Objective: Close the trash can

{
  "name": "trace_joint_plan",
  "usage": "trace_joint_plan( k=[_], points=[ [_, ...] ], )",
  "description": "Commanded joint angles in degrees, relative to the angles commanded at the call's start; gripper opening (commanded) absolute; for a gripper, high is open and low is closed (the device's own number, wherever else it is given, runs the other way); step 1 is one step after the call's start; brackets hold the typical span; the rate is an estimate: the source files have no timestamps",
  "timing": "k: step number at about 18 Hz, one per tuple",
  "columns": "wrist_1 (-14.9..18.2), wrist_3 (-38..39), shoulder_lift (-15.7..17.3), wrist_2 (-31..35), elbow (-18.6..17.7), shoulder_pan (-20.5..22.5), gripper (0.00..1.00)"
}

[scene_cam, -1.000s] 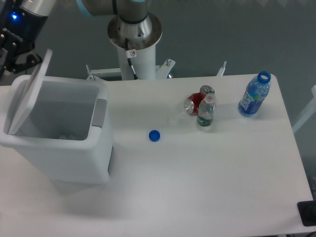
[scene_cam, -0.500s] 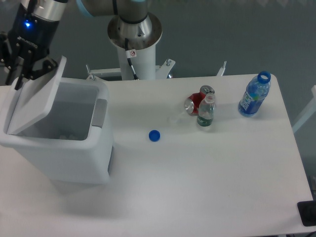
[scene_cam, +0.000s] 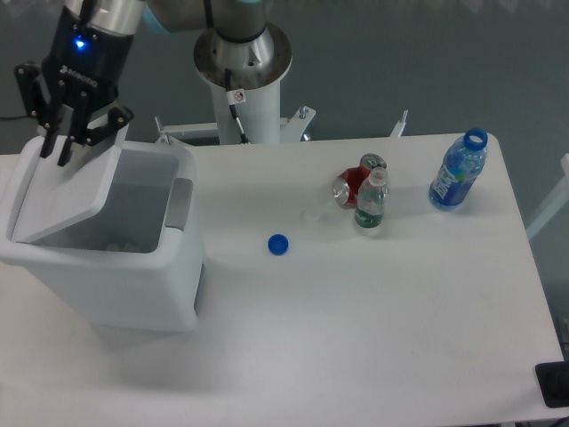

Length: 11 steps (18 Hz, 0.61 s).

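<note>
The trash can (scene_cam: 133, 285) is a large boxy white bin at the left of the table, with a grey front tab (scene_cam: 180, 205) on its right rim. Its flat white lid (scene_cam: 67, 191) is hinged on the left and leans partway down over the opening, still tilted up. My gripper (scene_cam: 69, 142) is above the lid's raised far edge, fingers spread and pointing down, touching or just over the lid. It holds nothing.
A blue bottle cap (scene_cam: 278, 244) lies mid-table. A red can (scene_cam: 354, 184) lies on its side beside a small green-labelled bottle (scene_cam: 371, 203). An open blue bottle (scene_cam: 458, 171) stands at the far right. The robot's base (scene_cam: 243, 62) stands behind the table.
My gripper has moved right, over the bin. The lid has swung from nearly upright down toward the opening.
</note>
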State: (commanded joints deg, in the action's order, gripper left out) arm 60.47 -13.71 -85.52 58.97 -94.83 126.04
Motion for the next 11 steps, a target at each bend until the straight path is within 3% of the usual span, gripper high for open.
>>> trace_joint_plan(
  k=[11],
  points=[
    [-0.1, 0.1, -0.2, 6.7, -0.6, 0.1, 0.28]
  ],
)
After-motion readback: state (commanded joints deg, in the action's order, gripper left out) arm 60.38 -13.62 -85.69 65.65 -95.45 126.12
